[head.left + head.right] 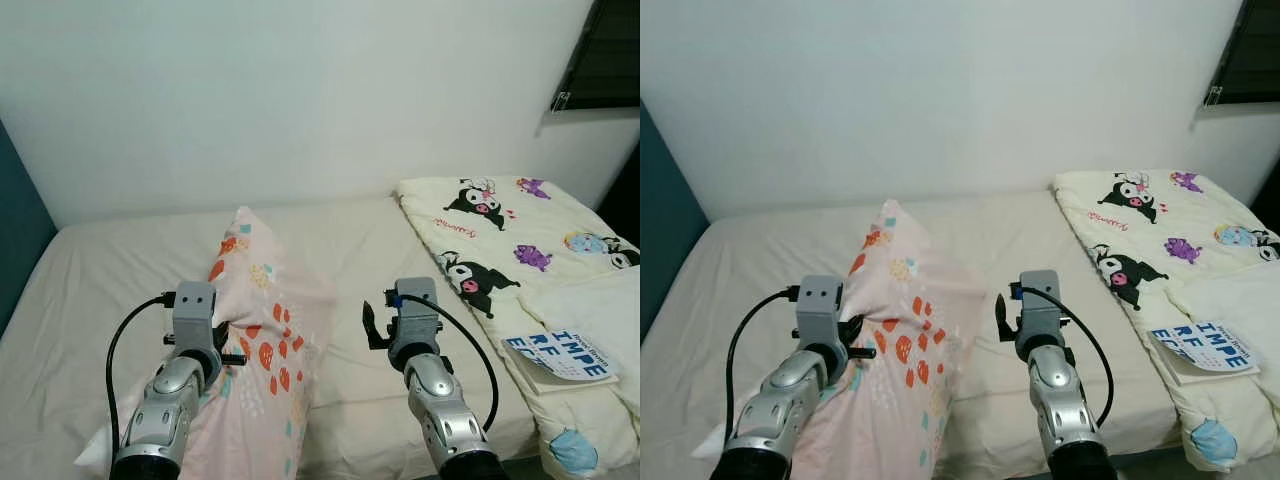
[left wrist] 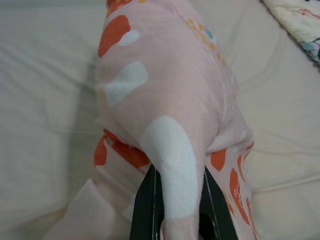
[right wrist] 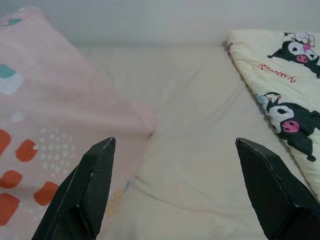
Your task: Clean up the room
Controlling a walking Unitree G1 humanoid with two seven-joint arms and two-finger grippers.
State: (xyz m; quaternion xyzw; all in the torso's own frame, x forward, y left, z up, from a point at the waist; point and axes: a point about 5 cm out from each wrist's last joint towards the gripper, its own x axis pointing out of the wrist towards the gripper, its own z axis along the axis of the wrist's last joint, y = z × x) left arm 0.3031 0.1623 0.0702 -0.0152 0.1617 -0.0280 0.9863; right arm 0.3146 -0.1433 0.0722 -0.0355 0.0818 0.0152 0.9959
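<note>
Pillow (image 1: pixel 262 330) in pink, with orange and white spots, stands tilted on the bed (image 1: pixel 90 300), its far corner up and its near end hanging past the bed's near edge.

From the head views, the left gripper (image 1: pixel 222 345) pinches the pillow's left side. The right gripper (image 1: pixel 372 326) hangs over bare sheet just right of the pillow, touching nothing. The bed runs back to a white wall (image 1: pixel 300 90). A dark blue wall (image 1: pixel 20 230) stands at the bed's left edge. Bare sheet lies open left of the pillow and between the pillow and the blanket (image 1: pixel 500 230). The cream blanket covers the right end of the bed. It has cartoon animals on it: at least two black ones, two purple ones and a blue one at the far right. One paper (image 1: pixel 565 357) lies on the blanket near the front edge. Its big letters read "IMPE", "R F" and "E"; the rest is too small to read. A dark window (image 1: pixel 605 55) sits in the top right corner.

In the left wrist view, two black fingers (image 2: pixel 145 205) are pressed onto a fold of pillow cloth.

In the right wrist view, two black fingers (image 3: pixel 87 190) are spread wide over the sheet, with the pillow at one side and the blanket at the other. Red writing on the blanket is too curly to read.
</note>
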